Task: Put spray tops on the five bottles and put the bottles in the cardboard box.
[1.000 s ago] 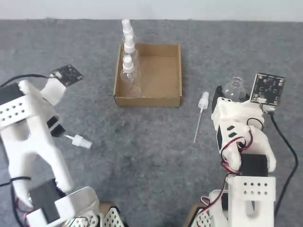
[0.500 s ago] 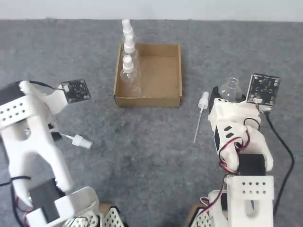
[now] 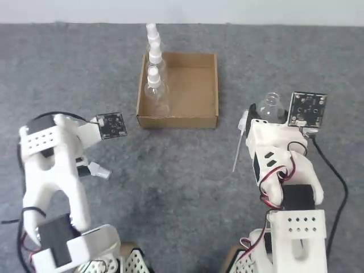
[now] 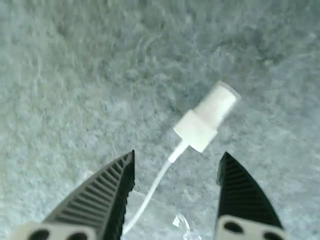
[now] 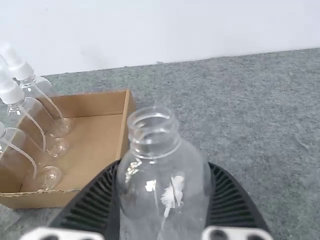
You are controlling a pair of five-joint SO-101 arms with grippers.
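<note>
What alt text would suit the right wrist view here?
The right gripper clasps a clear bottle with no top on its open neck. Beyond it, on grey carpet, a cardboard box holds three capped bottles with white spray tops along one wall.

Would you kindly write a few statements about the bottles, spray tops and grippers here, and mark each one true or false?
1. The right gripper holds a bottle with no spray top on it. True.
2. The cardboard box holds five bottles. False: three capped bottles stand in it, along one side.
3. The left gripper is shut on a spray top. False: it is open above a spray top that lies on the table.
4. A second spray top lies on the table beside the right arm. True.
</note>
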